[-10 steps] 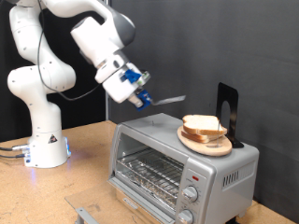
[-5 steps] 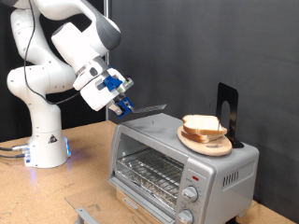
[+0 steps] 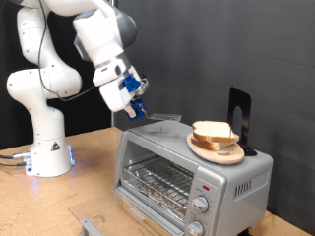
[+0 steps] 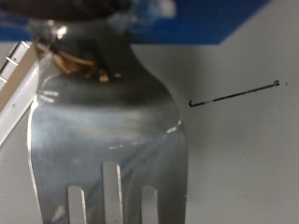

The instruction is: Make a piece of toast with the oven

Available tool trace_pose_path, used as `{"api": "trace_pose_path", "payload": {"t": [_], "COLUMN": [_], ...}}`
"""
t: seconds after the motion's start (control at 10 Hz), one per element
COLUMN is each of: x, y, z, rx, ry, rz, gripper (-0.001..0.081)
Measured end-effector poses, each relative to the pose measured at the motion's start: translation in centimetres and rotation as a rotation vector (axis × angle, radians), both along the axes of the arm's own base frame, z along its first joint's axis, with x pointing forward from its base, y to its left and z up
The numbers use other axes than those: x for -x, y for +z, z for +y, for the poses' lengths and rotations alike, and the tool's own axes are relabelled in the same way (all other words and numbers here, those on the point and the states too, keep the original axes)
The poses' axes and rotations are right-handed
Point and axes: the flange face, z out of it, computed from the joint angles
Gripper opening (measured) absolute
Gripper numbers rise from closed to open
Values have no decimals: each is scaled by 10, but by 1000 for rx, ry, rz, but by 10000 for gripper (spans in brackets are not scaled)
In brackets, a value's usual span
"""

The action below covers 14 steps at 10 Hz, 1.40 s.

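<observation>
My gripper (image 3: 135,106) hangs above the oven's upper corner on the exterior view's left, shut on the handle of a slotted metal spatula (image 3: 165,116) that points towards the exterior view's right. The wrist view is filled by the spatula (image 4: 107,131), slots pointing away from the hand. The silver oven (image 3: 187,167) stands on the wooden table with its glass door open and the wire rack visible inside. On its roof a round wooden plate (image 3: 215,152) carries pale bread, with the piece of toast (image 3: 213,131) underneath. The spatula's tip stays short of the plate.
A black upright stand (image 3: 239,116) sits on the oven roof behind the plate. Round knobs (image 3: 200,205) line the oven's front on the exterior view's right. The arm's white base (image 3: 47,152) stands on the table (image 3: 89,182). The open oven door's handle shows near the bottom edge.
The gripper swung the spatula leftwards and down from above the oven roof, then the arm lifted and turned. The spatula now lies lower, just over the roof's left corner. Bread and plate are unmoved.
</observation>
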Motion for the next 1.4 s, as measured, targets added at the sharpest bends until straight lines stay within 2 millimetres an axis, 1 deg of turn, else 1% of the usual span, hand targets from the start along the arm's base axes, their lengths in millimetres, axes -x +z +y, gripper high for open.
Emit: {"api": "trace_pose_path", "payload": {"t": [0.2,0.4,0.6,1.0,1.4], "x": [-18,-33,-44,-59,-63], "y": [9,10,9,9,16], "z": [6,11,17,25,23], "rx": [50,85,93,90,89], "ry": [26,41,46,35,23], "rz": [42,52,61,40,0], "gripper": [400,400,400,400,400]}}
